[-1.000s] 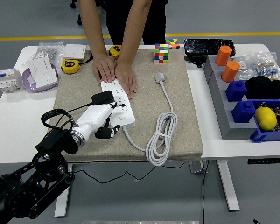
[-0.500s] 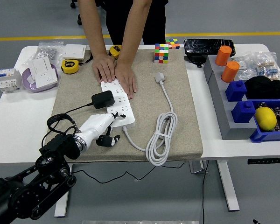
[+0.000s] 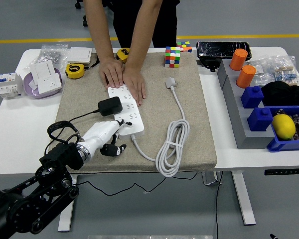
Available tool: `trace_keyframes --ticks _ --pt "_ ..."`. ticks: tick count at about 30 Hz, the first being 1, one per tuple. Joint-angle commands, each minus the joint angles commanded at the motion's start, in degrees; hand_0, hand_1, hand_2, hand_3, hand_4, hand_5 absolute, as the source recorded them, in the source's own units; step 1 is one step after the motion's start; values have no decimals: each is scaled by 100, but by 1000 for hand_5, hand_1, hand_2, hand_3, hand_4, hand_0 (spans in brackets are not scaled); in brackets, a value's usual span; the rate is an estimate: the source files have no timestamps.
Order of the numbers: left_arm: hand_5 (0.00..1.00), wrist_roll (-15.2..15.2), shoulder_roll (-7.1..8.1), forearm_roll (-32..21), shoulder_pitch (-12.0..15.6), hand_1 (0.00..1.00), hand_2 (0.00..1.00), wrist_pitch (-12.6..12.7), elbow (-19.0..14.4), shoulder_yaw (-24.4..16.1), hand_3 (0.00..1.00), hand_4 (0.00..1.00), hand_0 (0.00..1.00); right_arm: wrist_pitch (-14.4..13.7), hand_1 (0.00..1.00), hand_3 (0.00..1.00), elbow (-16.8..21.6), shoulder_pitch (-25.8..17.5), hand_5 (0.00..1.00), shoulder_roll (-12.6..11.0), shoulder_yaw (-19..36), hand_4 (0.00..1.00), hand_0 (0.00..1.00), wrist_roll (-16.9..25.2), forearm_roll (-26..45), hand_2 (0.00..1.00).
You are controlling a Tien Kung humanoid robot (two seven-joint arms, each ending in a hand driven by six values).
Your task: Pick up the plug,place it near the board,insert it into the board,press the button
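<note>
Bright, even overhead light; soft shadows sit under the left hand (image 3: pixel 108 139). Focus is sharp throughout, without glare.

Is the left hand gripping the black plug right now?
No: the black plug sits in the power strip, and the left hand is below it, holding nothing.

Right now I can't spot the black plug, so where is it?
In the head view, the black plug sits on the white power strip, left of centre, just beyond the robot's left hand.
</note>
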Motion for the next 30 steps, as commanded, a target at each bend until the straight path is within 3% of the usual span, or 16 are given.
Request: trace_keyframes --ticks 30 --pt "2 65 -13 -56 -4 21 143 -237 36 120 836 684 128 1 750 782 0 -6 937 0 -12 998 834 1 1 749"
